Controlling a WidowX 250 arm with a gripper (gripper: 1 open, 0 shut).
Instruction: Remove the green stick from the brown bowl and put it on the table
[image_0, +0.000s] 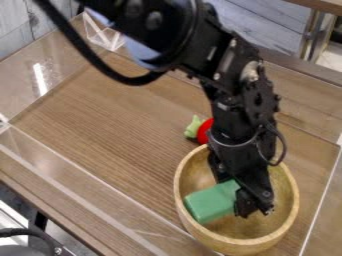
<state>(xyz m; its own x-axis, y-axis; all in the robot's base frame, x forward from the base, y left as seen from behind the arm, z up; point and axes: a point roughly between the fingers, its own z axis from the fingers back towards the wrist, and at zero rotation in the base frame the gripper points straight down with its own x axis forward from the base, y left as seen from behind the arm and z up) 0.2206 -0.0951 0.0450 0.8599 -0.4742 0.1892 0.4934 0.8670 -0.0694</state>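
The brown bowl (195, 222) sits at the front right of the table (107, 130). Inside it lies the green stick (210, 204), tilted against the bowl's floor. My gripper (250, 199) reaches almost straight down into the bowl. Its dark fingers (258, 202) straddle the stick's right end and sit pressed against it, so the gripper is shut on the stick. The stick's right end is hidden behind the fingers, and the stick still rests low inside the bowl.
A red strawberry-like toy with green leaves (197, 127) lies on the table just behind the bowl, beside my arm. Low clear plastic walls (40, 75) border the tabletop at the left and front.
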